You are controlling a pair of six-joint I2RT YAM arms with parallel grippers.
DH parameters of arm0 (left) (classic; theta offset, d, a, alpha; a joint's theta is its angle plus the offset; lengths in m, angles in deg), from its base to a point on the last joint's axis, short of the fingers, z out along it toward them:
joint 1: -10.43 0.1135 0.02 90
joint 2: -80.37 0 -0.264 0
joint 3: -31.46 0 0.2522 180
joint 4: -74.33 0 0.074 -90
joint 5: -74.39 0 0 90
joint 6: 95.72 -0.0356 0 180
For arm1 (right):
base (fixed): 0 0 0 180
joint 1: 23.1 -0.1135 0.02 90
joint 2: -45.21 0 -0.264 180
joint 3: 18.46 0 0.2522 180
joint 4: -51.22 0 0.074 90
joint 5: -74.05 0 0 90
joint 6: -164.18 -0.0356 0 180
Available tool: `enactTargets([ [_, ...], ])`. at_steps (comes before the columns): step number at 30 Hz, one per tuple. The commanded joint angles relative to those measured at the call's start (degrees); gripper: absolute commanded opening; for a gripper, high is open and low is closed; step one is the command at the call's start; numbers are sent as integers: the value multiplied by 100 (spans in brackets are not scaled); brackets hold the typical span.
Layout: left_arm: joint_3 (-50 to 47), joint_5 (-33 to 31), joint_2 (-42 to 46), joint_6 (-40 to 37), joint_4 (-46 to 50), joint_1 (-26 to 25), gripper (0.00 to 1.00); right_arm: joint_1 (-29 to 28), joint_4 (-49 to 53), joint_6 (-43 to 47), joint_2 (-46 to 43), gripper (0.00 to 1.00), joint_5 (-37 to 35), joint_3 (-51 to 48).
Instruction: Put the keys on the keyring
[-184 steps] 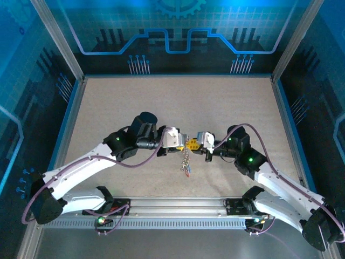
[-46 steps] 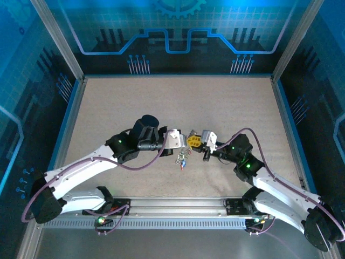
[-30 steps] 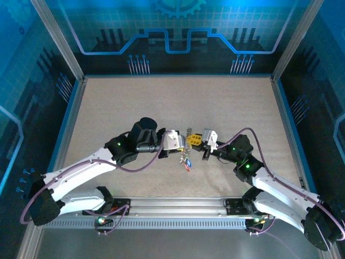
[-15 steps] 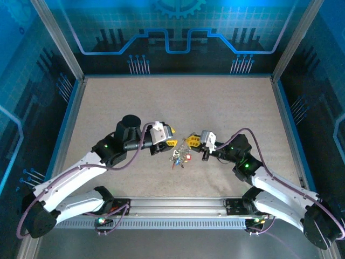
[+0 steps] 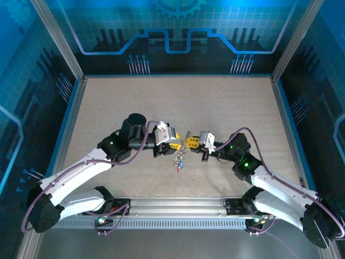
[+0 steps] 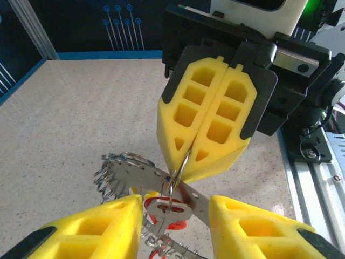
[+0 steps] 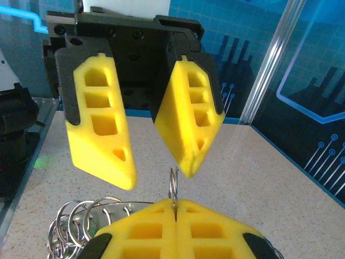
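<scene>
Speckled tabletop (image 5: 108, 108): your right gripper (image 5: 191, 142) is clamped tight on a thin wire ring (image 6: 183, 161) carrying keys (image 6: 190, 195); left gripper (image 5: 173, 144) gapes, empty; threading looks unfinished

keyring (image 7: 172, 186): thin metal loop; upright; pinched in right claw (image 7: 173, 204) | keys (image 6: 164, 208): silver w/ red tags; bunch dangling beneath

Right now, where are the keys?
In the top view the keys dangle over the table's near half, between the open left gripper and the right gripper, hanging from a thin ring the right gripper pinches.
</scene>
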Motion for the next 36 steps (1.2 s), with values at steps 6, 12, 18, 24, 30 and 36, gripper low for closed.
enactTargets([
  [6, 196, 343, -84, 84, -247, 26, 28, -40, -188, 99, 32, 0, 264, 306],
  [12, 225, 339, -111, -26, -126, 26, 19, -58, -203, 99, 29, 0, 291, 313],
  [18, 216, 357, -138, -54, -64, 23, 18, -58, -171, 126, 24, 0, 325, 321],
  [24, 323, 364, -151, -252, 182, 28, 12, -54, -91, 176, 24, 0, 337, 359],
  [30, 734, 159, -142, -739, 985, 23, 0, -56, 687, 507, 33, 5, 294, 618],
  [36, 1433, -824, -321, -1632, 2298, -192, 0, -58, 1655, 608, 124, 26, 248, 1073],
])
